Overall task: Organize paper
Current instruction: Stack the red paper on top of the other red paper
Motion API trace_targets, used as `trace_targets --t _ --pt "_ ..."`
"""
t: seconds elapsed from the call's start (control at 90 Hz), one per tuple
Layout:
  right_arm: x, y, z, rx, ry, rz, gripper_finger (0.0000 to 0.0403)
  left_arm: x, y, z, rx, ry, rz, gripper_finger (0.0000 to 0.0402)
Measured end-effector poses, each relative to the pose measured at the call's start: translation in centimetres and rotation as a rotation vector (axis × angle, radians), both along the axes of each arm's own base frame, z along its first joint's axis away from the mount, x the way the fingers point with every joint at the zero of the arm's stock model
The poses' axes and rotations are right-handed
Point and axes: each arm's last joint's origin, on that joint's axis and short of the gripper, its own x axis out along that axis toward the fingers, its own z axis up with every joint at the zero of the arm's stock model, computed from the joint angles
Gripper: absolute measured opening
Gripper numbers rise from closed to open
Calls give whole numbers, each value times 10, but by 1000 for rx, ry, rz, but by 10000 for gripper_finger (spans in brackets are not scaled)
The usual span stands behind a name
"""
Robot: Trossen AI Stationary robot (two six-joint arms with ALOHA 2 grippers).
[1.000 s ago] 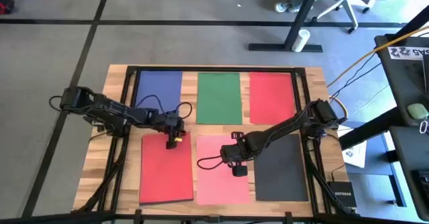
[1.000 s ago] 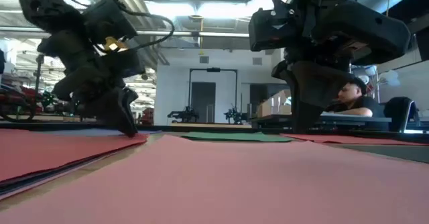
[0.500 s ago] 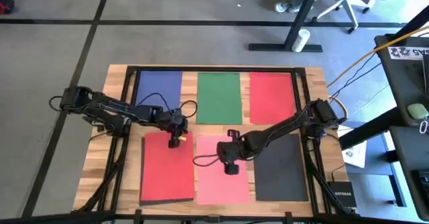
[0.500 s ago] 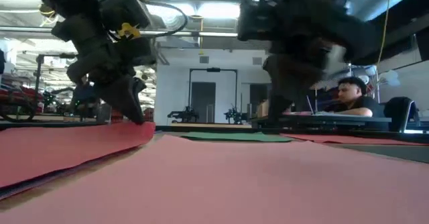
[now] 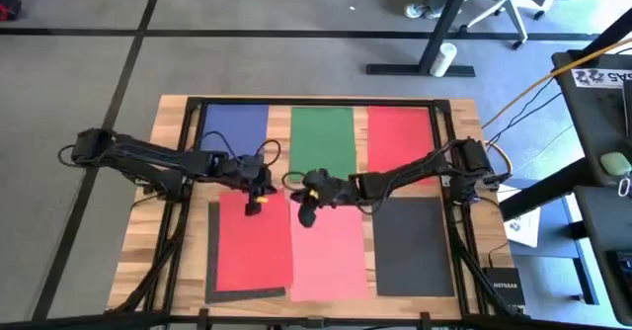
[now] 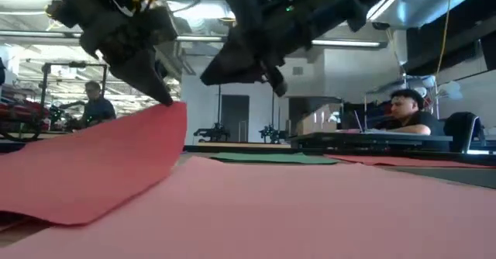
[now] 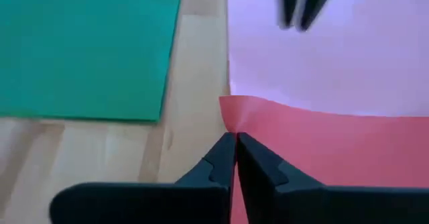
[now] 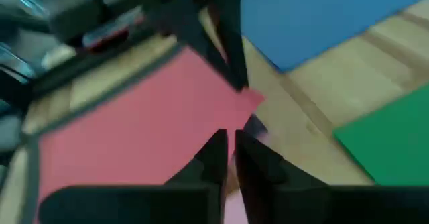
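Near the table's (image 5: 168,108) middle, the left gripper (image 5: 259,194) has its jaws pinched on the red sheet's (image 5: 254,246) corner, lifting it off a dark sheet (image 5: 212,256) beneath, likely to move it; the right gripper (image 5: 306,211), jaws closed and empty, hovers over the salmon sheet (image 5: 331,256).

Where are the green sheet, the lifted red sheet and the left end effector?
green sheet (image 5: 323,140), high view, centre of the sheet.
red sheet (image 6: 93,166), low view, middle of the raised part.
left end effector (image 7: 236,143), left wrist view, between the fingertips pinching the red sheet's corner.
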Motion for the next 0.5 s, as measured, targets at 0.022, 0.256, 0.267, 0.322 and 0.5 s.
trace_targets --t 0.022,0.256,0.267,0.322,0.5 --pt "1 -2 -1 11 -10 0 42 0 -1 0 0 -1 -2 0" --pt "11 -12 -23 95 -16 -11 71 0 -5 1 22 -8 0 0" --pt "11 -13 -24 96 -18 -13 71 0 -5 1 22 -8 -1 0" --pt "13 -14 -24 99 -37 -16 71 0 -6 1 23 -9 -3 0" --pt "14 -19 -25 101 -42 -25 72 1 -6 1 22 -13 -1 0"
